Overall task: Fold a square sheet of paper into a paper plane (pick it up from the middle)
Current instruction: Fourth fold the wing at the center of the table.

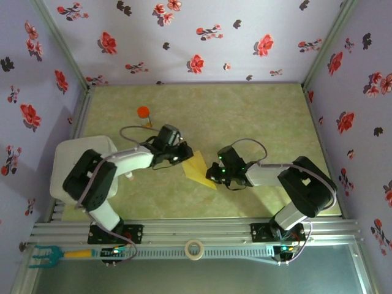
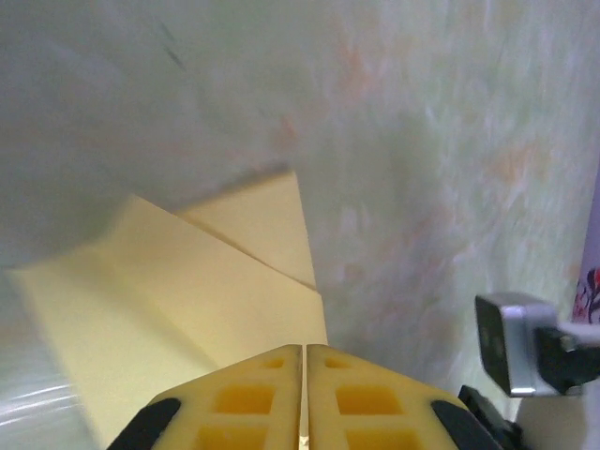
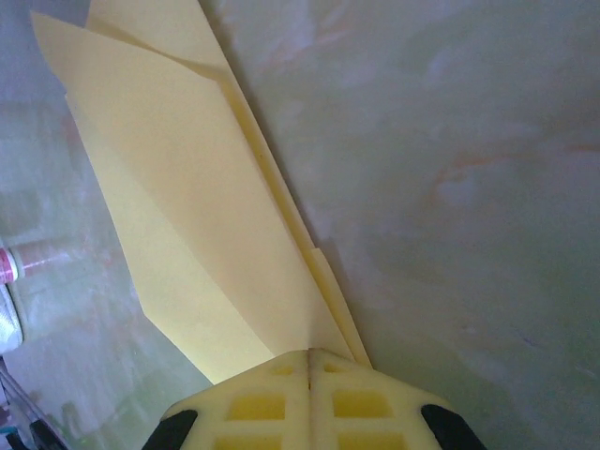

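Yellow sheet mid-counter, pinched at one end.
Top view: left pincer and right pincer flank it, orange-capped bottle well behind. Wrist views add: only the right pincer clenched on it; diagonal flaps, layered long edge, tapering to a point.

- A robot test booth rather than a lived-in room: flowered wallpaper panels box in one marbled green tabletop.
- Left arm and right arm are bolted to an aluminium rail.
- A tape roll lies on the front ledge.
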{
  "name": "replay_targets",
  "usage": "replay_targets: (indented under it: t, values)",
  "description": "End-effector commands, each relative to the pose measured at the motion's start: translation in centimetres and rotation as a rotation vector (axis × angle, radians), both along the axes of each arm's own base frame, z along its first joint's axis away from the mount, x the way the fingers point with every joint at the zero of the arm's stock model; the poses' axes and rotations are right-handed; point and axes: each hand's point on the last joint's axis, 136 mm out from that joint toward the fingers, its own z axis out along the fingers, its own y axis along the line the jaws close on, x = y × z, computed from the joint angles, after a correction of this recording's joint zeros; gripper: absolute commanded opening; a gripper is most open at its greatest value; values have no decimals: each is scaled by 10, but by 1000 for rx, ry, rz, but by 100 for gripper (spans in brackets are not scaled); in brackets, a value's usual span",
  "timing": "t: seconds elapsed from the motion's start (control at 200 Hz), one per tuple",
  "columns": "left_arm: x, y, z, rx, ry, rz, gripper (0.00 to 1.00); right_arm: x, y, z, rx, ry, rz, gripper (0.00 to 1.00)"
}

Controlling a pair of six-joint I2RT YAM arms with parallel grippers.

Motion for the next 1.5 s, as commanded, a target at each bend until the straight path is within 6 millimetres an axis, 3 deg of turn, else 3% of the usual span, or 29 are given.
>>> replay_targets:
  t: [0.0, 0.165, 0.355, 0.485, 0.675, 0.835, 1.025, 1.19, 1.495]
  values:
    - [0, -33, -2, -69, 9, -27, 10, -14, -30, -29, -118, 81, -92, 0]
    - [-5, -44, -27, -49, 69, -35, 8, -15, -27, -28, -100, 79, -91, 0]
    - [-18, -17, -63, 61, 130, 4, 6, -11, -24, -18, -73, 45, -74, 0]
    - [-22, -9, -78, 51, 122, 10, 6, -6, -9, 0, 3, -8, -11, 0]
    - [-23, -3, -85, 39, 112, 0, 6, -2, 21, 24, 101, -31, 120, 1]
    - [-22, -2, -83, 23, 102, 0, 6, 5, 34, 19, 82, -10, 176, 1]
    - [-20, -3, -81, 4, 97, -11, 6, 10, 19, -2, 19, 25, 157, 0]
    - [-19, -3, -81, 3, 100, -12, 6, -3, 11, -14, 26, 74, 168, 1]
    - [-21, 4, -92, 30, 124, -9, 5, -22, -7, -13, 27, 87, 155, 2]
